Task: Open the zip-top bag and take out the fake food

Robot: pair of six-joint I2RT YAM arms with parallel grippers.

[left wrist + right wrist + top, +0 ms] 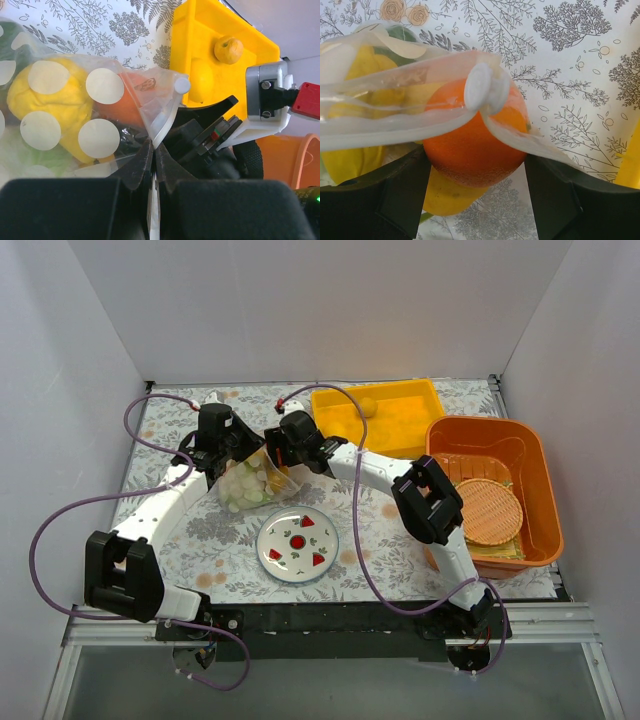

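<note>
The zip-top bag (252, 485) lies on the patterned cloth between both grippers, above the white plate. In the left wrist view the bag (150, 100) holds a large lobed yellow piece and the orange (120, 107), and has white dots printed on it. My left gripper (154, 150) is shut on the bag's white zip edge; in the top view it (232, 458) sits at the bag's left. My right gripper (476, 165) has a finger touching each side of the round orange (475, 145) at the bag's mouth, where the zip strip and white slider (482, 92) cross the fruit. From above it (278, 455) sits at the bag's right.
A white plate (297, 543) with red motifs lies in front of the bag. A yellow tray (385, 415) at the back holds a lemon-like fruit (228, 49). An orange basin (500, 445) with a woven disc stands at the right. White walls enclose the table.
</note>
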